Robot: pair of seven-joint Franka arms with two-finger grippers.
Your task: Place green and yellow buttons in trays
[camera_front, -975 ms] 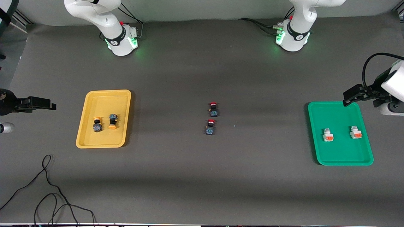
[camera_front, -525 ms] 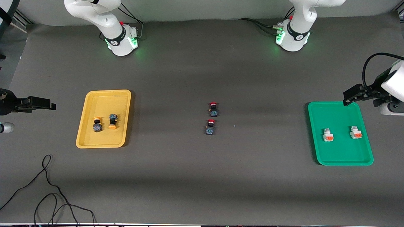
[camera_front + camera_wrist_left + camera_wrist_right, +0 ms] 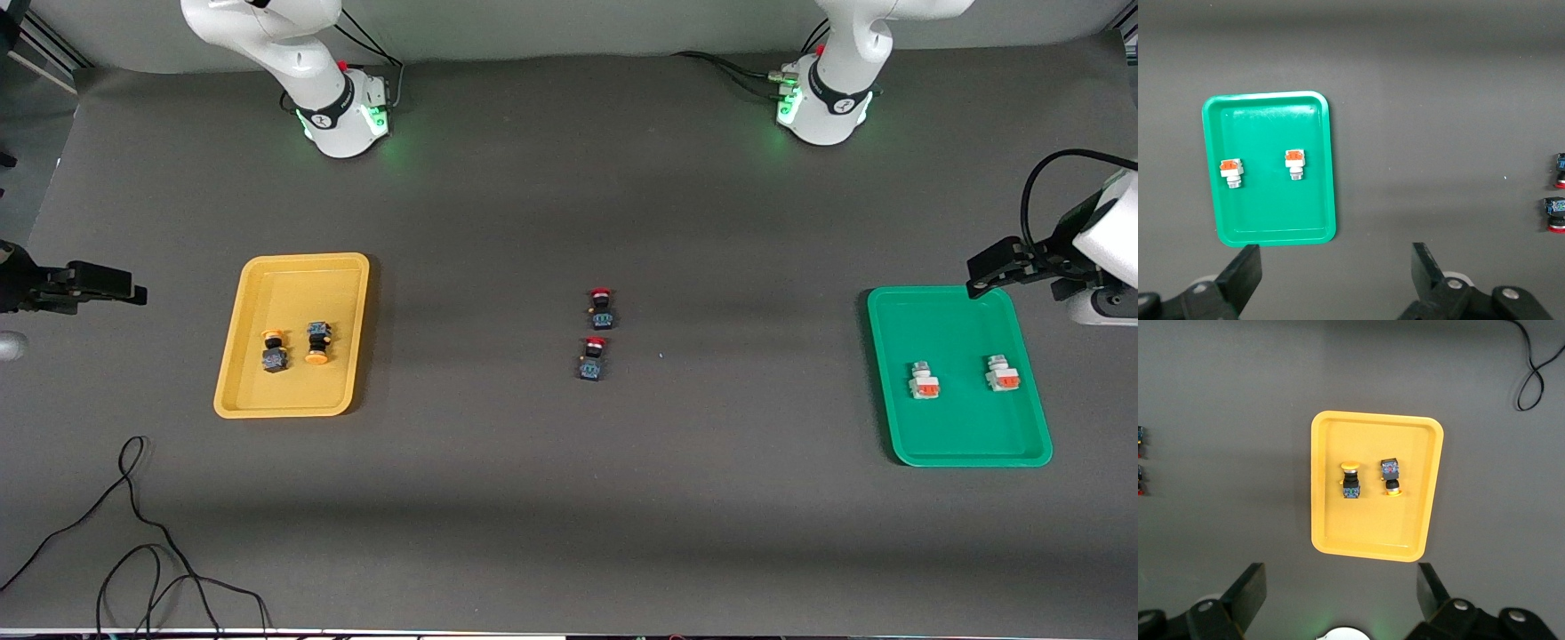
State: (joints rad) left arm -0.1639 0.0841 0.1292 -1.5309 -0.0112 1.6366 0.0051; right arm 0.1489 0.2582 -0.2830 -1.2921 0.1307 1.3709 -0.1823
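Observation:
Two dark buttons with orange-yellow caps [image 3: 274,349] [image 3: 317,343] lie in the yellow tray [image 3: 302,284], also seen as buttons [image 3: 1350,480] [image 3: 1391,477] in the tray [image 3: 1371,527]. Two white buttons with orange-red ends [image 3: 924,380] [image 3: 1002,373] lie in the green tray [image 3: 960,427], and the left wrist view shows both buttons [image 3: 1231,170] [image 3: 1295,161] in that tray [image 3: 1271,213]. My left gripper [image 3: 980,274] [image 3: 1336,267] hangs open and empty over the green tray's corner. My right gripper [image 3: 124,286] [image 3: 1341,587] is open and empty, out past the yellow tray at the right arm's end.
Two dark blocks with red caps [image 3: 602,308] [image 3: 593,358] lie at the table's middle. A black cable [image 3: 133,533] loops near the front edge at the right arm's end. Both arm bases [image 3: 342,111] [image 3: 827,107] stand along the table's back edge.
My right gripper has drawn a little away from the yellow tray, toward the table's end. The left arm and all buttons have stayed put.

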